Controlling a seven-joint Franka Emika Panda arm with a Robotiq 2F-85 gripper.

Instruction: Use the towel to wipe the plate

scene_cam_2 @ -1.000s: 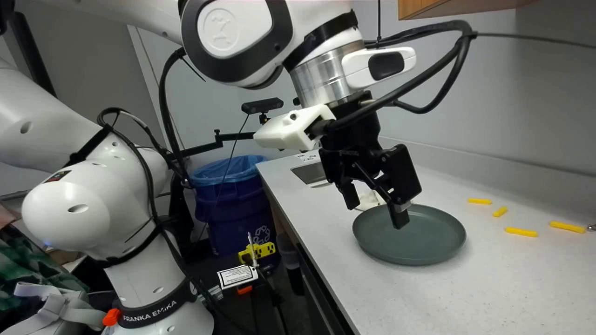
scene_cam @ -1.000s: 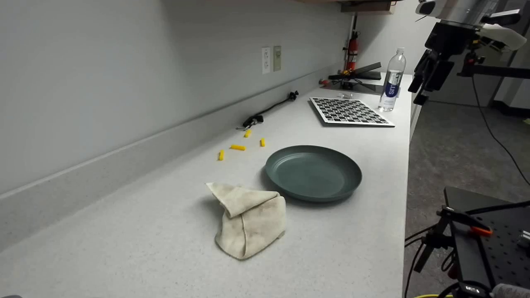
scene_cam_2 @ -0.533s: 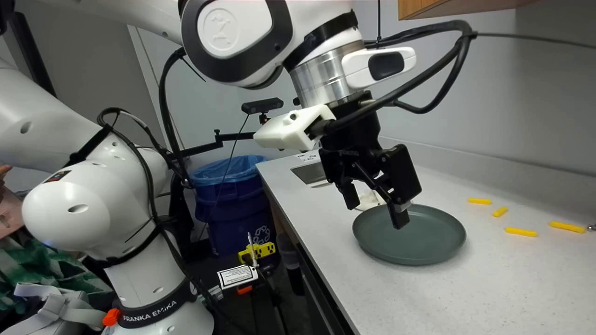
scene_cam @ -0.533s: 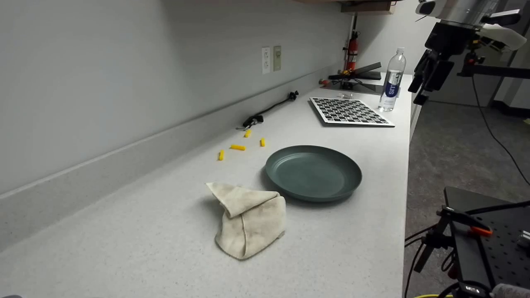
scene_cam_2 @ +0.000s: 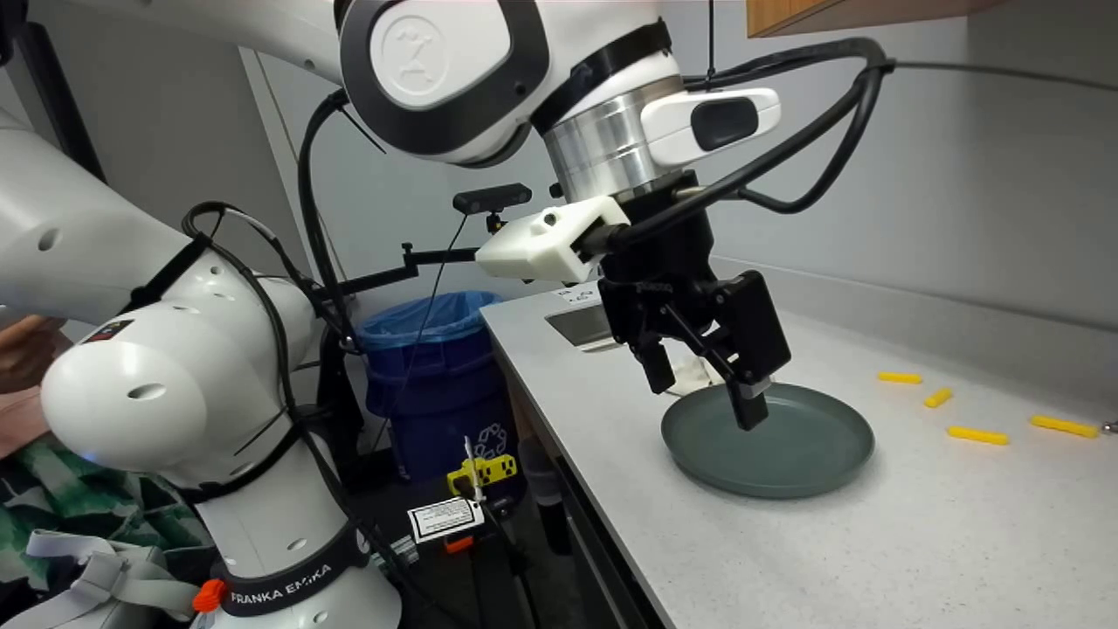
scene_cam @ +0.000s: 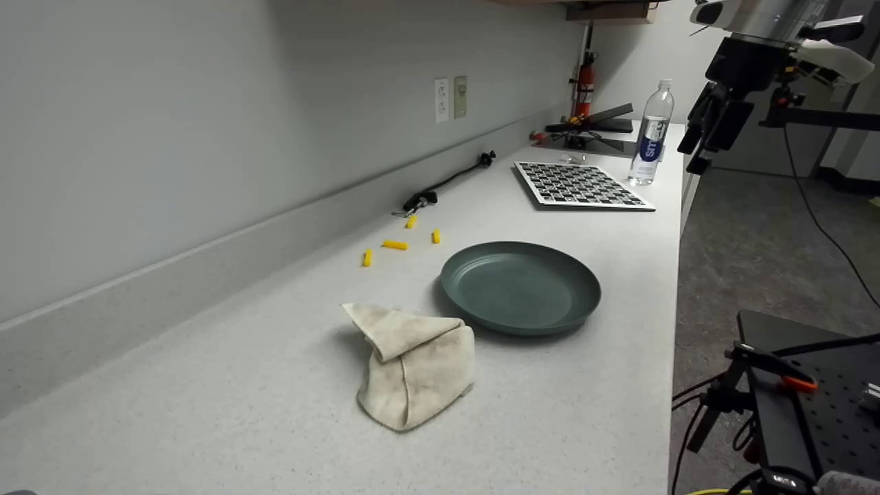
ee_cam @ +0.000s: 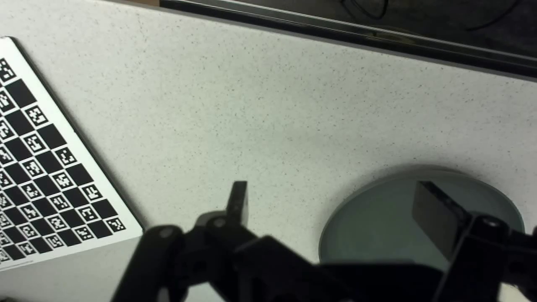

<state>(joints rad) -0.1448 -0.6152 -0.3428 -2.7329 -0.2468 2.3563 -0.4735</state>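
A cream, stained towel (scene_cam: 421, 375) lies crumpled on the counter beside the dark green plate (scene_cam: 520, 289) in an exterior view. In an exterior view the towel (scene_cam_2: 693, 376) is mostly hidden behind my gripper (scene_cam_2: 706, 397) and lies behind the plate (scene_cam_2: 812, 445). My gripper is open and empty, held above the counter. It also shows at the right of an exterior view (scene_cam: 693, 157), well apart from the towel. In the wrist view the open gripper (ee_cam: 329, 195) has one finger over the counter and one in front of the plate (ee_cam: 373, 226).
Several yellow sticks (scene_cam: 394, 245) lie near the wall. A checkered board (scene_cam: 581, 185) and a water bottle (scene_cam: 650, 141) stand further along the counter. A black strap (scene_cam: 421, 200) lies by the wall. The counter's edge (ee_cam: 293, 31) runs across the wrist view. A wooden cabinet (scene_cam_2: 856, 13) hangs overhead.
My gripper, the towel and the plate have not moved. A person at the left edge of an exterior view has shifted, and a hand now shows there.
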